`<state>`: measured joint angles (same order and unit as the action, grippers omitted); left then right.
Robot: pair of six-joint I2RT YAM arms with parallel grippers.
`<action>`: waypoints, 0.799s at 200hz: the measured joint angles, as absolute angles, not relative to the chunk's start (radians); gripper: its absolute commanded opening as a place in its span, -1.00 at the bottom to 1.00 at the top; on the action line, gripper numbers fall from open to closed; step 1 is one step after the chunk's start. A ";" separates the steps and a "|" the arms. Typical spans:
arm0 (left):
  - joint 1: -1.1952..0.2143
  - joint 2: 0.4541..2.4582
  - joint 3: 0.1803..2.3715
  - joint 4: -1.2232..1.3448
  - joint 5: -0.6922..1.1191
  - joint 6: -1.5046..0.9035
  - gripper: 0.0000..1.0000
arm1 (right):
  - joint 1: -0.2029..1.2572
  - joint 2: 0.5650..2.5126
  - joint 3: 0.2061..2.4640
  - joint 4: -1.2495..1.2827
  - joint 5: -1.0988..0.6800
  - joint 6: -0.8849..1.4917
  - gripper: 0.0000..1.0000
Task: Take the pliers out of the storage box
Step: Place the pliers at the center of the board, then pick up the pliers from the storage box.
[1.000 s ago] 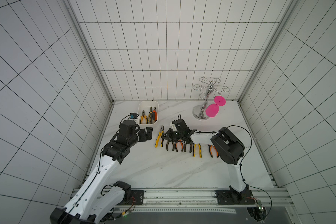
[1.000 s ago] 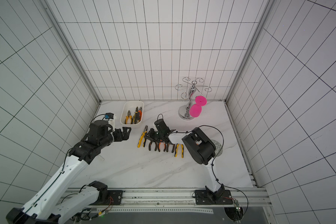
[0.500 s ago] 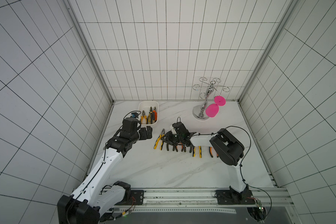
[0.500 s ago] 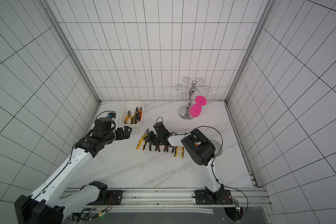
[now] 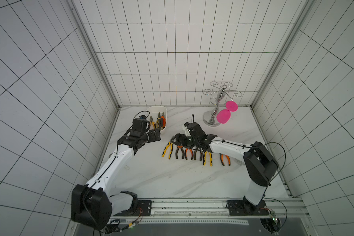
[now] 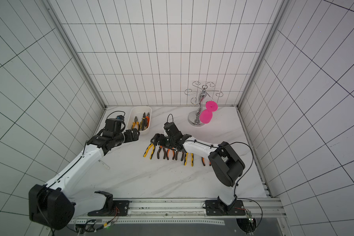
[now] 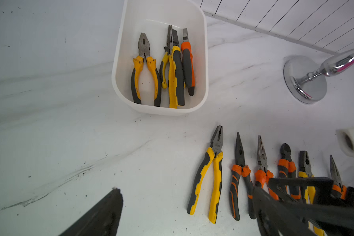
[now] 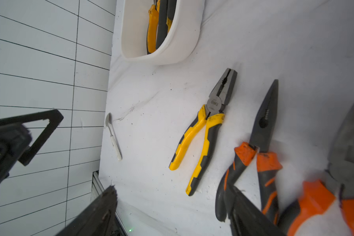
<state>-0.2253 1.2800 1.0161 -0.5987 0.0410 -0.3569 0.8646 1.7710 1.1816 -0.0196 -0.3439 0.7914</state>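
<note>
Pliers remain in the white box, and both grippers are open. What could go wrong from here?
1. In the storage box, several pliers lie packed on edge against one wall; the open left gripper might lift two or drag the box.
2. The right gripper hangs low over the laid-out row; it could scatter them.

White tiled walls (image 5: 182,51), marbled white tabletop (image 5: 172,179), even light
</note>
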 measured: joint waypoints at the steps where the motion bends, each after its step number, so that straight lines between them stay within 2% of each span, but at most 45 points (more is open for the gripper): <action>1: -0.224 1.287 1.020 -0.599 0.041 -0.357 0.98 | 0.865 1.768 1.182 -0.025 -0.342 0.783 0.84; 33: -0.213 1.442 1.134 -0.614 0.019 -0.349 0.85 | 0.864 1.700 1.182 -0.141 -0.310 0.659 0.85; 55: -0.209 1.558 1.245 -0.644 -0.009 -0.328 0.65 | 0.852 1.677 1.185 -0.202 -0.299 0.592 0.83; 91: -0.209 1.772 1.457 -0.715 -0.060 -0.285 0.59 | 0.788 1.674 1.204 -0.287 -0.305 0.515 0.77; 124: -0.209 1.923 1.562 -0.760 -0.102 -0.244 0.46 | 0.691 1.681 1.276 -0.334 -0.336 0.463 0.75; 160: -0.210 2.062 1.672 -0.794 -0.117 -0.219 0.44 | 0.610 1.714 1.365 -0.358 -0.381 0.418 0.73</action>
<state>-0.2104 2.0621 1.6718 -0.7940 -0.1169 -0.2192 0.6102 1.7142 1.3655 -0.3584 -0.3805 0.4179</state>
